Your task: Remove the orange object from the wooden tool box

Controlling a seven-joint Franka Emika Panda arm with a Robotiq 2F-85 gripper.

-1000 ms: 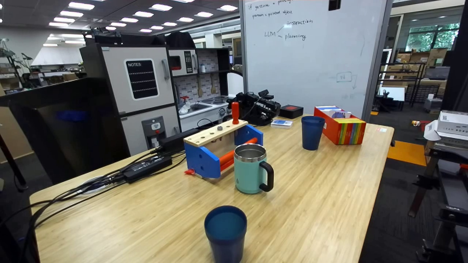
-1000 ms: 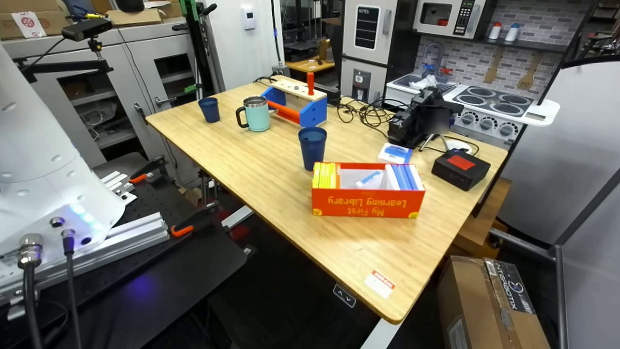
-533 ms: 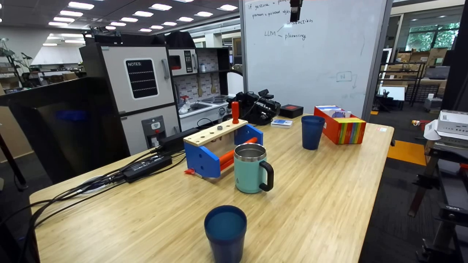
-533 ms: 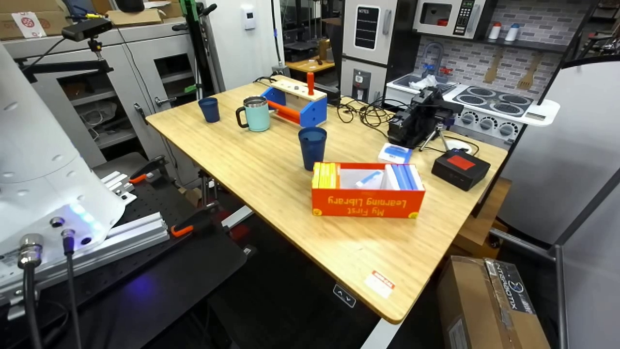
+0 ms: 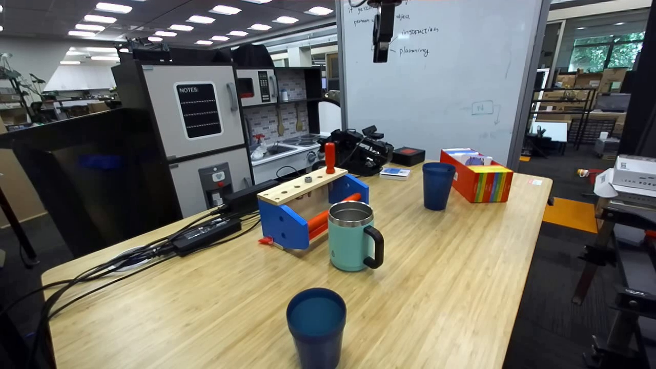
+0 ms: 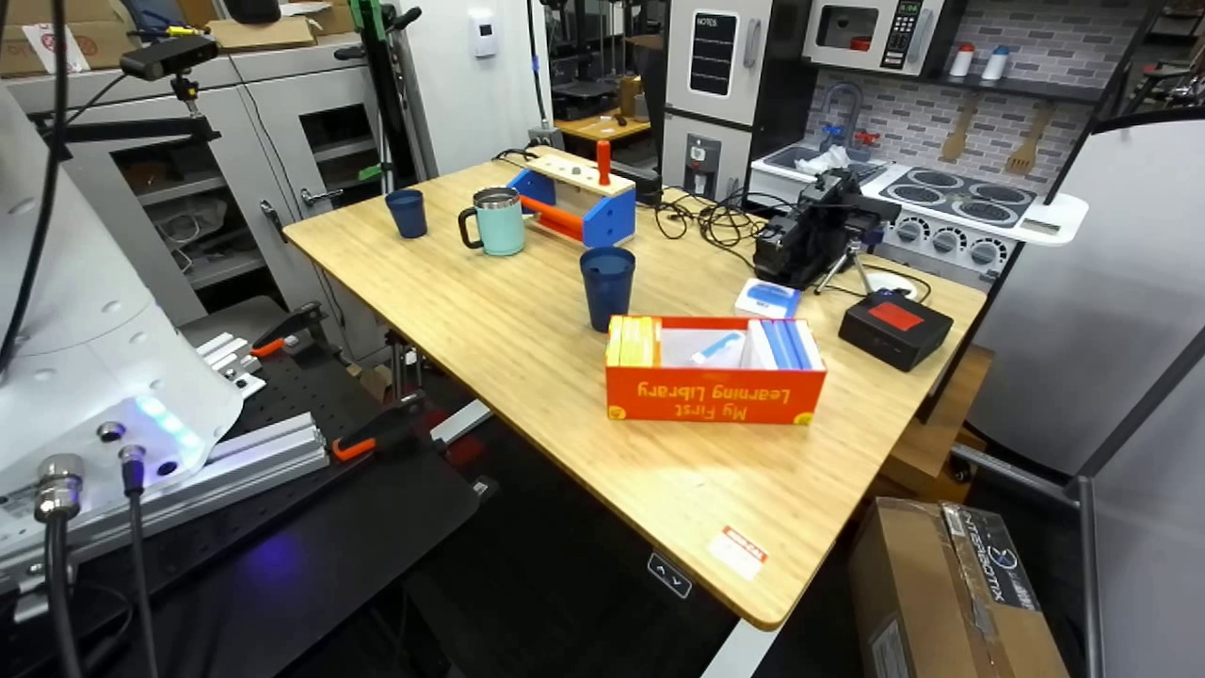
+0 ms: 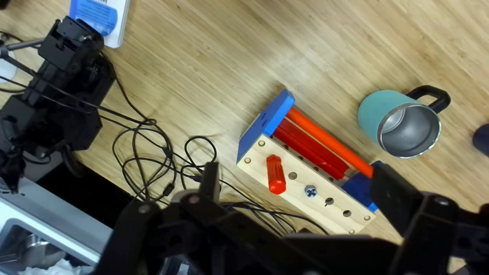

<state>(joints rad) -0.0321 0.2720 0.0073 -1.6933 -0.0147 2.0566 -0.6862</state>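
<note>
Wooden table (image 6: pixel 697 461), wooden tool box (image 5: pixel 302 189), green mug (image 5: pixel 349 243), two blue cups (image 5: pixel 438 188), red box (image 6: pixel 715 394), black apparatus (image 6: pixel 808 235), kind unclear

The peg (image 7: pixel 276 176) is orange-red, the tool box (image 7: pixel 295 189) blue and pale wood, the mug (image 5: pixel 350 245) mint, the bench (image 5: pixel 441 287) streaky tan.

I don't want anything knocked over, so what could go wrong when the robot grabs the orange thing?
The open gripper could bump the bolt standing near the orange object. If that piece sticks, the wooden tool box beneath might lift too. The green mug stands close by, so a sideways swing might tip it.
</note>
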